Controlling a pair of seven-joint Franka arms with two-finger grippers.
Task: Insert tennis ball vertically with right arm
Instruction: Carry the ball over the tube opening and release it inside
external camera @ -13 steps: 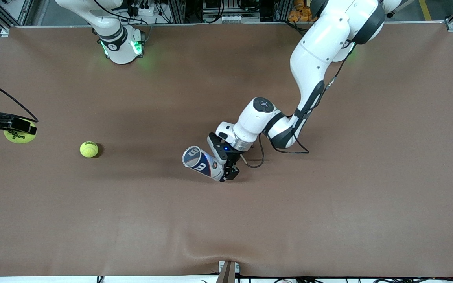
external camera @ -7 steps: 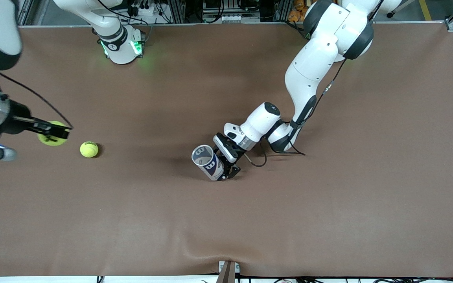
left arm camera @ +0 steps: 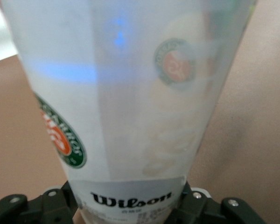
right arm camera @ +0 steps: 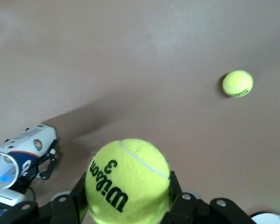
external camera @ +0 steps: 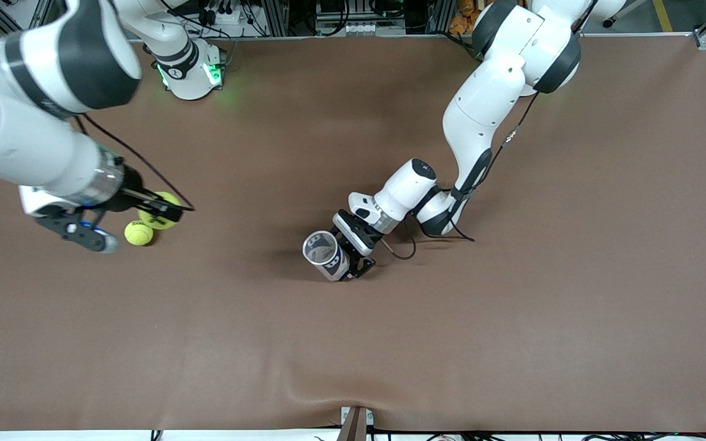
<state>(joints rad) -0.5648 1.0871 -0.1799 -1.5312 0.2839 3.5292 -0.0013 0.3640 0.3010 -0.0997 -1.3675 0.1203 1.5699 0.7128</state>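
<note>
A yellow tennis ball (external camera: 160,210) marked Wilson 3 sits between the slim black fingers of my right gripper (external camera: 164,211), which is shut on it in the air above the table toward the right arm's end. The right wrist view shows this ball (right arm camera: 128,179) filling the jaws of that gripper (right arm camera: 128,198). Near the table's middle, my left gripper (external camera: 354,262) is shut on the lower part of a clear Wilson ball can (external camera: 323,251). The can stands almost upright with its open mouth up. It (left arm camera: 130,93) fills the left wrist view above my left gripper (left arm camera: 130,212).
A second yellow ball (external camera: 138,233) lies on the brown table just below the held one in the front view, and it (right arm camera: 238,83) also shows in the right wrist view. The can (right arm camera: 18,156) appears there too, some way off. Both arm bases stand along the table's back edge.
My right arm has swung in from the table's edge toward the middle, carrying the ball over the loose ball. My left arm has tipped the can more upright.
</note>
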